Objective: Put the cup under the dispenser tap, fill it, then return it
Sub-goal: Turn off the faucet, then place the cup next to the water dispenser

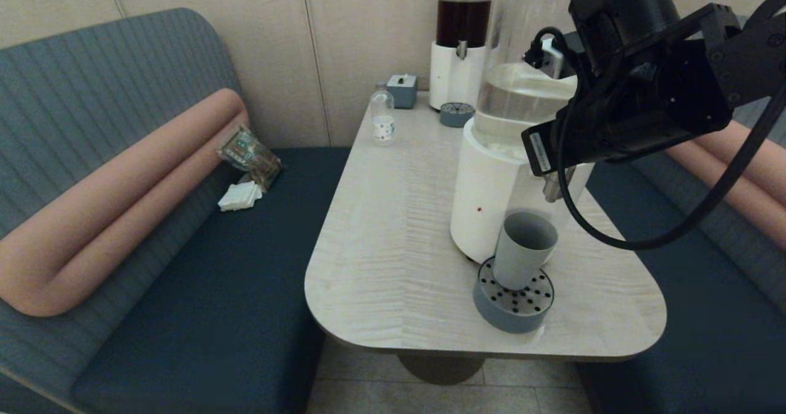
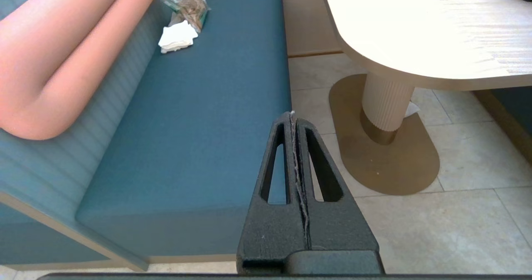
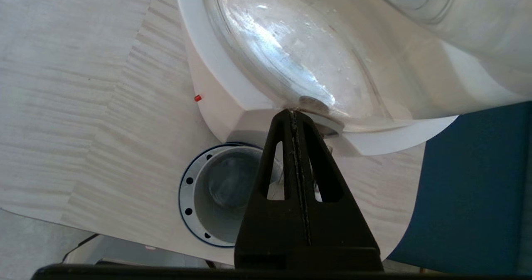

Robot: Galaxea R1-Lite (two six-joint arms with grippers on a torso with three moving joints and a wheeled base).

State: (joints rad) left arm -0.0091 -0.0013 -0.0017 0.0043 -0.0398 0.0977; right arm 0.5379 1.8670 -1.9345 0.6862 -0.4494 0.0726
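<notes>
Small grey-blue tapered cup (image 1: 523,249) upright on perforated grey drip tray (image 1: 513,303), lower right of head frame, under brushed-steel dispenser tap (image 1: 554,187) for filling. Right gripper (image 3: 293,113) pressed together, tips at tap top to actuate. Left gripper (image 2: 292,114) closed, parked over bench.

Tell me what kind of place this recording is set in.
Probably a café or restaurant booth: upholstered bench seating on both sides of a pedestal table, with two self-serve drink dispensers standing on it, a cup under the nearer one.

Matt cup (image 1: 524,249), pale wood-grain table (image 1: 393,230)
</notes>
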